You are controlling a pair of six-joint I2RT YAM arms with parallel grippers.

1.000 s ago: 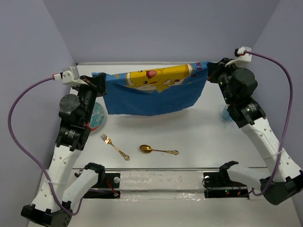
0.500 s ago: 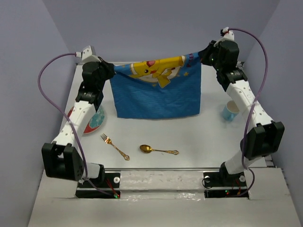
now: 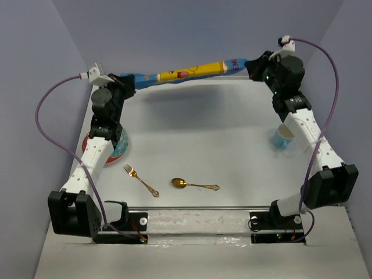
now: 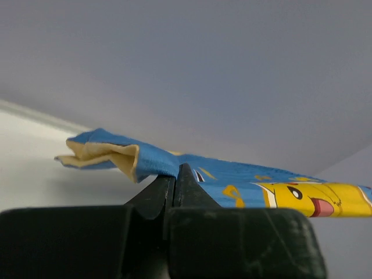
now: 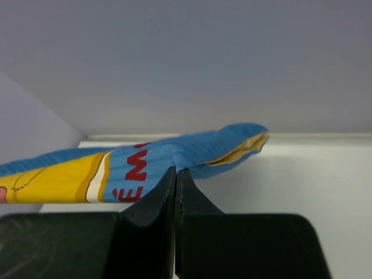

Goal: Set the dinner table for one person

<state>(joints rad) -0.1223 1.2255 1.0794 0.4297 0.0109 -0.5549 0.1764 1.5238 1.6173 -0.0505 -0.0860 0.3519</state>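
A blue cartoon-printed placemat is stretched taut between my two grippers, above the far edge of the white dinner table. From the top view it shows nearly edge-on, as a narrow band. My left gripper is shut on its left corner, and the pinched cloth fans out beyond the closed tips. My right gripper is shut on the right corner, where red lettering on the cloth shows just past the tips.
A gold fork and a gold spoon lie near the front of the table. A patterned plate sits at the left, partly under the left arm. A blue paper cup stands at the right, beside the right arm.
The placemat hung down as a broad sheet before; it has swung up and back and now shows as a thin stretched band. Both arms reached farther toward the back wall.
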